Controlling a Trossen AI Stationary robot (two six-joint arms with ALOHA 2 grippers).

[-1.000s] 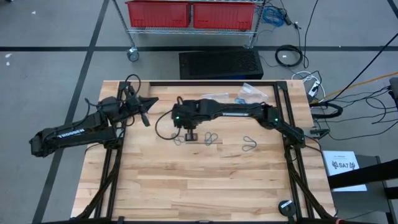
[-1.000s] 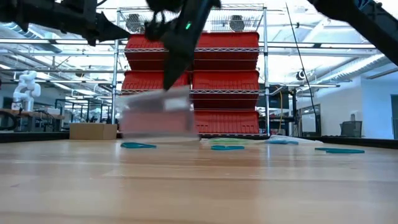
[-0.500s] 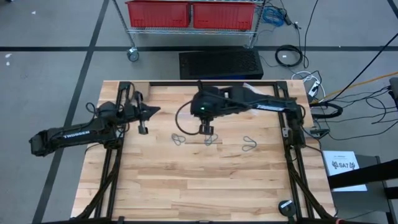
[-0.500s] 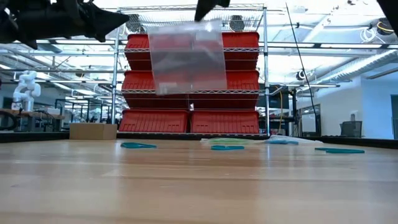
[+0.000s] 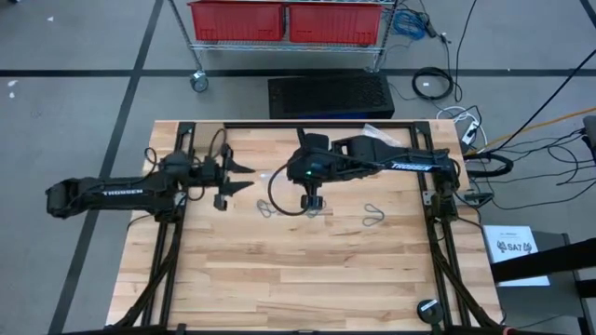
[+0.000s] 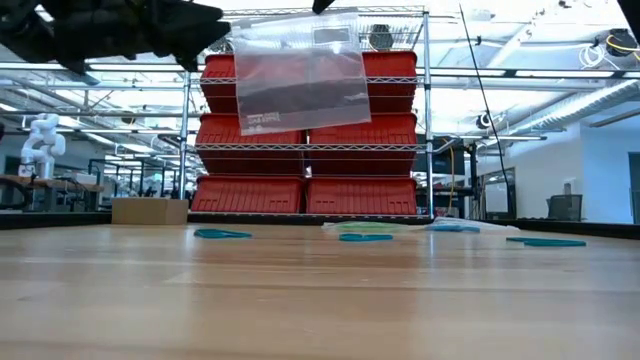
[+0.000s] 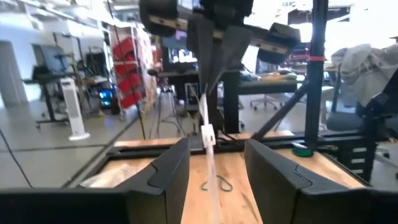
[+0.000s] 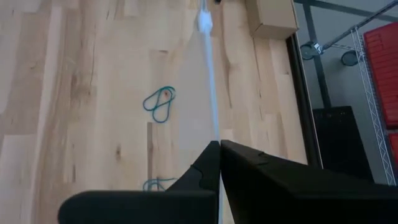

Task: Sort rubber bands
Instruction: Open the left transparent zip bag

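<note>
The right end effector (image 5: 313, 201) is clamped on the top edge of a clear plastic bag (image 6: 300, 75), hanging it above the surface (image 5: 307, 279). The left end effector (image 5: 244, 177), fingers partly open, faces the bag. Rubber bands (image 5: 372, 215) lie loose on the surface; opening the bag's mouth seems next.

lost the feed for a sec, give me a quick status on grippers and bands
Right gripper shut on clear plastic bag, held above the table. Left gripper open, facing the bag's edge. Thin teal rubber bands loose on wooden table. Nothing blocking.

Robotics lab or workshop, wire shelving (image 6: 305, 120) stacked with red bins (image 6: 365, 130), concrete floor (image 5: 74, 121), loose cables (image 5: 433, 84)
</note>
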